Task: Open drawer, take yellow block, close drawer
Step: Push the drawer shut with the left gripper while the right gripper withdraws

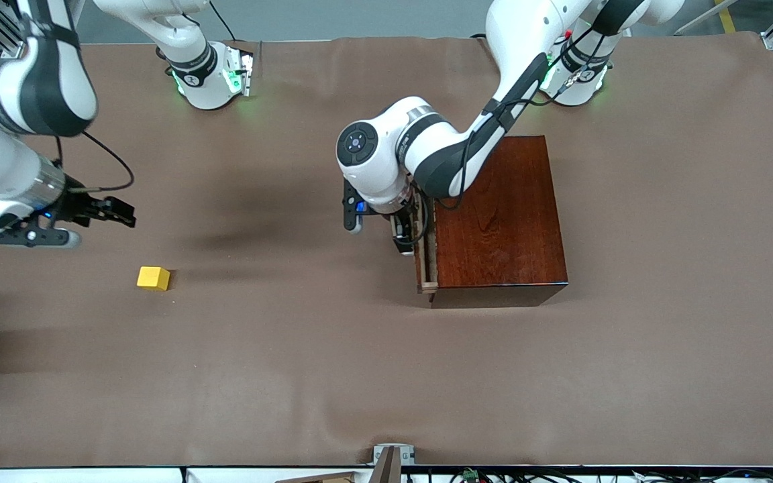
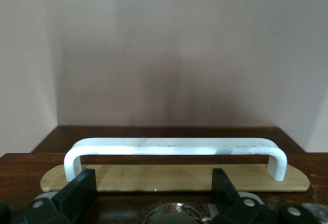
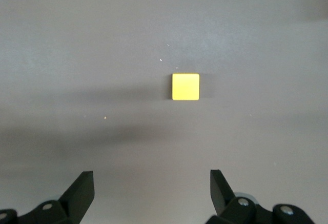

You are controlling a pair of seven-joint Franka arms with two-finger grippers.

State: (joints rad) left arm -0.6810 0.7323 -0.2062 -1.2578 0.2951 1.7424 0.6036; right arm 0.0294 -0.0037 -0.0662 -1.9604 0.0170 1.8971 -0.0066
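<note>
Left hand: sat at the front of the glossy reddish-brown wooden box, fingers spread wide along one side of the white U-shaped bar handle, holding nothing
Right hand: hung over bare brown tabletop toward the right arm's end, fingers fully apart and empty
Drawer: stood out only slightly from the box, a thin strip of pale wood showing
Small bright yellow cube: lay on the tabletop, well apart from the box, near the right hand
</note>
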